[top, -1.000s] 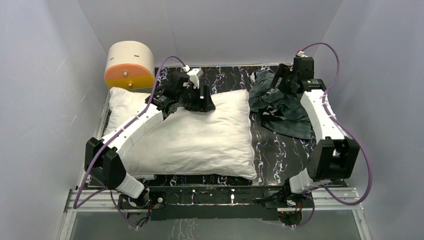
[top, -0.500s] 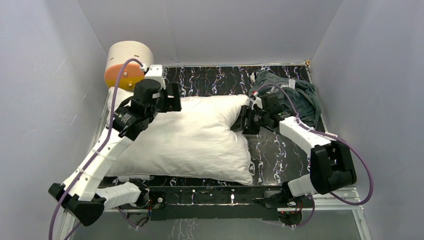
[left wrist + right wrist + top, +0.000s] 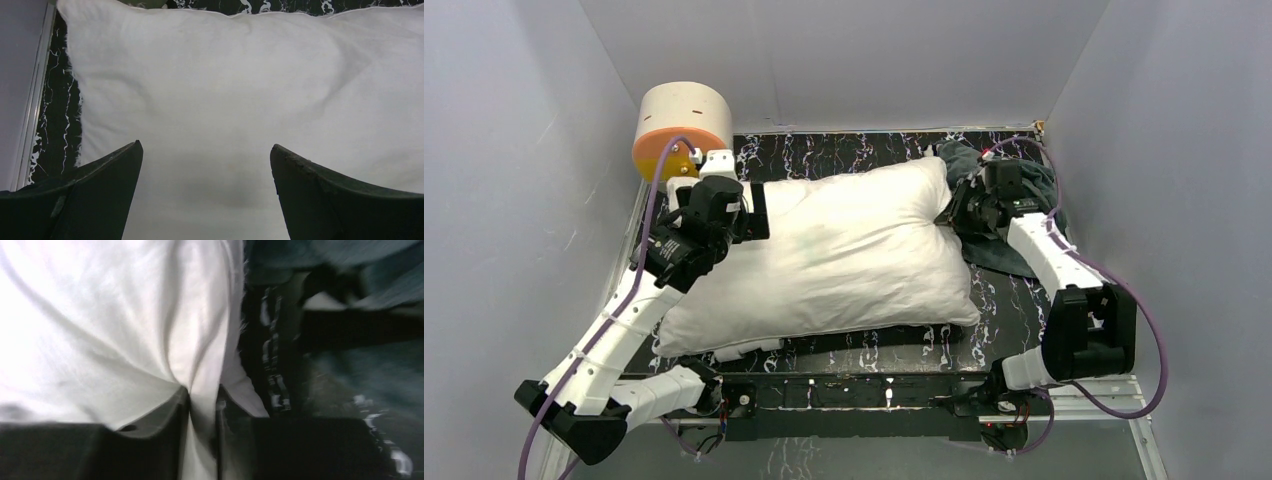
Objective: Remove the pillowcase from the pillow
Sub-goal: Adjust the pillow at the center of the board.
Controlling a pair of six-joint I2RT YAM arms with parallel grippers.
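Black counter (image 3: 1012,303): pillowcase (image 3: 994,257) heaped upper right, pillow (image 3: 854,250) bare. Right hand (image 3: 202,401) pinches pillow's edge, left hand (image 3: 205,145) gapes empty; releasing seems next.

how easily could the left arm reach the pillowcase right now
Probably not easily: the pillowcase lies far right, beyond the pillow, with the right arm across it, while the left arm sits over the pillow's left end.
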